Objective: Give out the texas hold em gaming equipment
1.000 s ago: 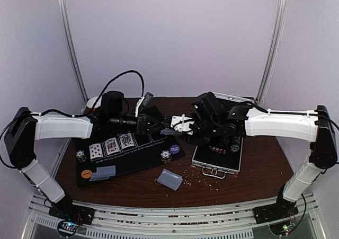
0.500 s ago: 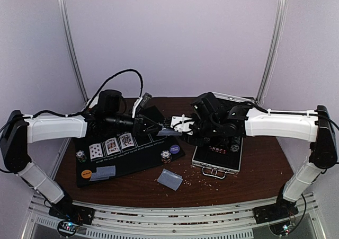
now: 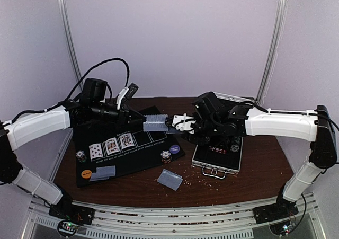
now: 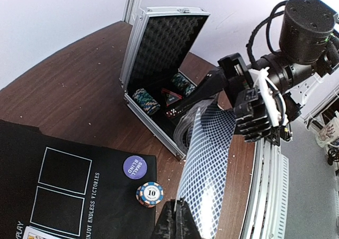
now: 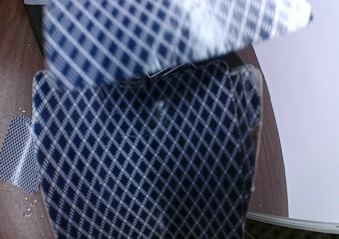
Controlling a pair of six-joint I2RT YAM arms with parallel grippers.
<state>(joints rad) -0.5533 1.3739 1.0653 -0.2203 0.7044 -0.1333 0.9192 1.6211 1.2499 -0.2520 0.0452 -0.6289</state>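
1. Black mat (image 3: pixel 132 162) at lower left carries three face-up cards (image 3: pixel 111 145); two slots are bare.
2. My left gripper (image 3: pixel 141 120) is clenched on one card (image 3: pixel 156 122), mid-frame above the mat.
3. My right gripper (image 3: pixel 174 124) grasps the deck (image 5: pixel 143 154).
4. Some chips (image 4: pixel 146 100) sit in the case (image 4: pixel 164 43); I judge the task about half done.

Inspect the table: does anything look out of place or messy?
Yes. A face-down card lies askew on the bare table, off the black mat. Pale crumbs are scattered in front of the open case.
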